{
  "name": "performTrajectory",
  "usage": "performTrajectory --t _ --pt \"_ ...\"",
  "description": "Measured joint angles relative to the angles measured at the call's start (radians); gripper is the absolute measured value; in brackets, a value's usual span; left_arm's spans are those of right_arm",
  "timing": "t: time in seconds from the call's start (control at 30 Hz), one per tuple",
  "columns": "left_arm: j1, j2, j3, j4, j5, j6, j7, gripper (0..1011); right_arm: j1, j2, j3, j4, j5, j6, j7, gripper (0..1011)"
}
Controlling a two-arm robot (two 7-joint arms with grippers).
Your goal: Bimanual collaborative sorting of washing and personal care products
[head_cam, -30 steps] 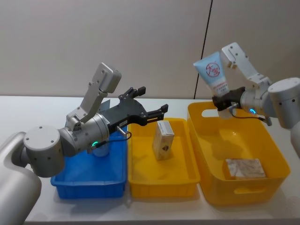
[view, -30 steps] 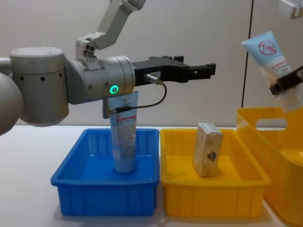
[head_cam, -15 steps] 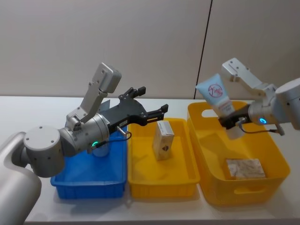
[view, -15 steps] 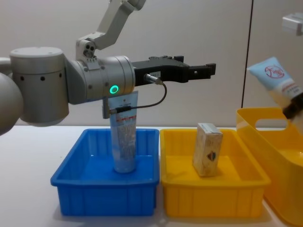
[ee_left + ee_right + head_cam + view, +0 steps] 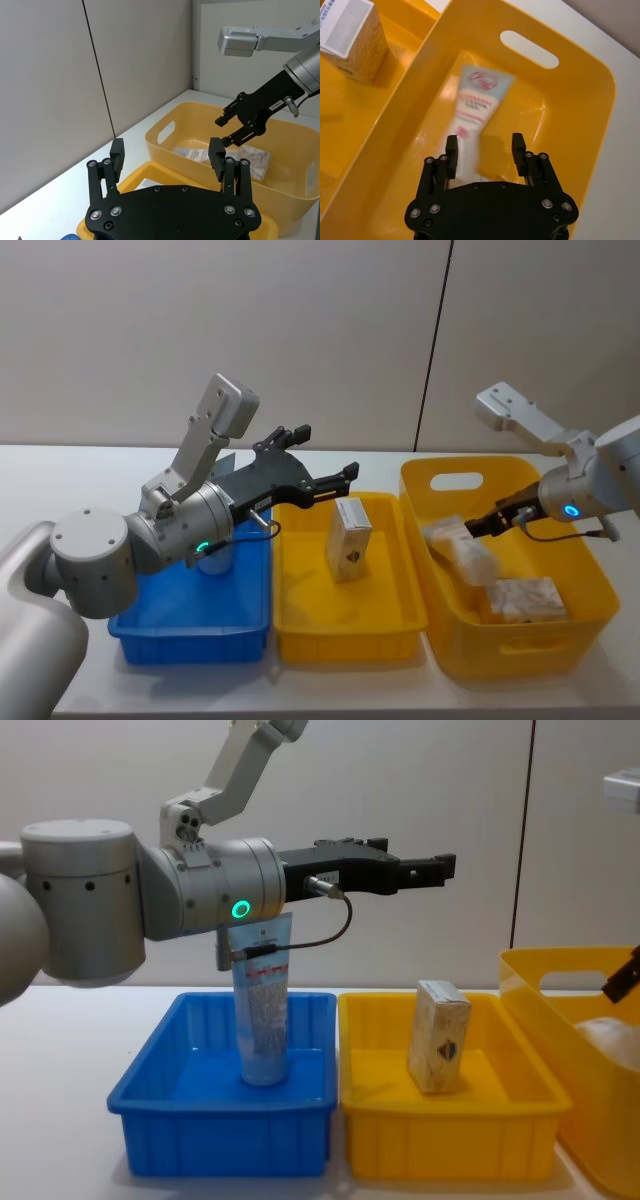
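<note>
We see the wider pale-blue squeeze tube with the red logo (image 5: 476, 107) lying loose inside the large yellow handled basket (image 5: 578, 550) — motion-blurred, slanted along the basket's floor, with its flat end toward the handle slot. In the head view it shows as a pale smear (image 5: 458, 546) near the basket's left wall, just beside a cream cardboard box lying flat (image 5: 525, 598) in the basket's near part.

The right gripper (image 5: 484, 148) hangs above the tube with its 2 black fingers spread and nothing between them; from the head camera we find it (image 5: 496, 521) over the basket's middle, and the left wrist camera shows it (image 5: 231, 125) open over the basket as well.

A 2nd cream cardboard box with a dark diamond mark (image 5: 438, 1036) stands upright, slightly tilted, in the yellow plastic tray (image 5: 390, 1150) at the centre. To its left, in the blue plastic tray (image 5: 160, 1145), a narrower pale-blue squeeze tube (image 5: 262, 1000) stands on end, cap down and flat end up.

The left gripper (image 5: 420, 870) is held level, well above the trays, over the yellow tray — its fingers are spread and empty, as the left wrist view confirms (image 5: 166, 154). The 2 trays and the basket sit side by side on the white tabletop (image 5: 60, 480), touching or nearly so.
</note>
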Motion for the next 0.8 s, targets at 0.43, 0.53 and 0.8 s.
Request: performTrajectory --t 0.43,0.53,0.8 --pt "0.0 0.0 0.0 0.0 0.0 0.0 0.0 1001 -0.006 0.012 -0.01 -0.015 -0.002 0.023 0.018 962" --pt "0.0 0.0 0.0 0.0 0.0 0.0 0.0 1001 -0.007 0.014 -0.011 -0.017 -0.002 0.026 0.021 1003" --pt "0.0 0.0 0.0 0.0 0.0 0.0 0.0 1001 -0.008 0.016 -0.013 -0.02 -0.003 0.031 0.025 1003"
